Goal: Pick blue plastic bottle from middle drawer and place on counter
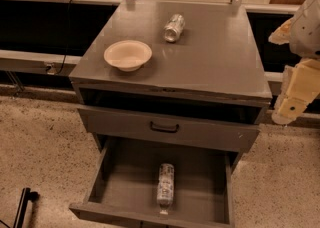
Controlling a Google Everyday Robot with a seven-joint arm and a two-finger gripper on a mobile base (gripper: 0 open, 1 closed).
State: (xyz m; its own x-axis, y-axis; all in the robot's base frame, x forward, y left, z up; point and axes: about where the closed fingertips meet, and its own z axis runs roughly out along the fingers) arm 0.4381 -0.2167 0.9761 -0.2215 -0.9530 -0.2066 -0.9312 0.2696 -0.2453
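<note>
The blue plastic bottle (165, 184) lies on its side on the floor of the pulled-out middle drawer (125, 179), near the drawer's centre, with its cap towards the front. The counter (220, 57) is the grey cabinet top above it. My gripper (294, 97) hangs at the far right of the camera view, beside the cabinet's right edge well above counter height. It is well above and to the right of the bottle and touches nothing.
A cream bowl (128, 55) sits on the counter's front left. A shiny silver can (174, 27) lies at the counter's back centre. A drawer front with a black bar handle (164, 128) sits above the open drawer. Speckled floor surrounds the cabinet.
</note>
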